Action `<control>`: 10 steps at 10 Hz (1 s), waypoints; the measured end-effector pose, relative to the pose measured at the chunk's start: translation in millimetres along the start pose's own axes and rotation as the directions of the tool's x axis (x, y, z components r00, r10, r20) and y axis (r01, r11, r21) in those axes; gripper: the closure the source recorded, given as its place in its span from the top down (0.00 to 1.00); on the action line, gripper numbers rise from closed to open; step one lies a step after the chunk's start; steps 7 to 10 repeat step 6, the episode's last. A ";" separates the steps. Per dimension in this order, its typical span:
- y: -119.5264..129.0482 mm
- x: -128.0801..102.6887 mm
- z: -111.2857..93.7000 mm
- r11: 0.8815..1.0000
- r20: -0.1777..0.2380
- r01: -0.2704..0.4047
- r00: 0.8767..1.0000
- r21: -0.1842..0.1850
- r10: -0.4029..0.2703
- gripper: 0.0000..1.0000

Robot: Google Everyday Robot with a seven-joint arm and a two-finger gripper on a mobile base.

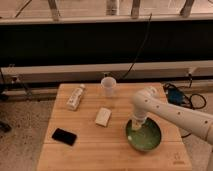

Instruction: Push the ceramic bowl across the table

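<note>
The gripper (136,125) is reaching down onto the far-left rim of the ceramic bowl (144,135); I cannot tell its state. The bowl is sitting at the table's (90,150) front right, a white cup (108,85) standing behind.

Glossy glazed ceramic bowl (144,135); matt wooden table (90,145); gripper (136,126), seemingly plastic, at bowl's rim.

Robot lab or test space, gripper (136,124) over table (90,150), trailing cables (140,47), speckled floor (22,125)
</note>
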 end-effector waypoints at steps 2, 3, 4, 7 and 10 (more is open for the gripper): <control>-3.3 -9.5 -0.8 1.000 0.003 0.014 1.000 0.007 -0.014 0.01; -2.3 -5.8 -1.0 1.000 -0.003 0.010 1.000 0.004 -0.010 0.01; -2.1 -5.6 -0.7 1.000 -0.009 0.014 1.000 0.001 -0.014 0.01; -11.7 -23.1 1.2 0.999 -0.020 0.053 0.998 0.010 -0.053 0.01; -11.7 -23.1 1.2 0.999 -0.020 0.053 0.998 0.010 -0.053 0.01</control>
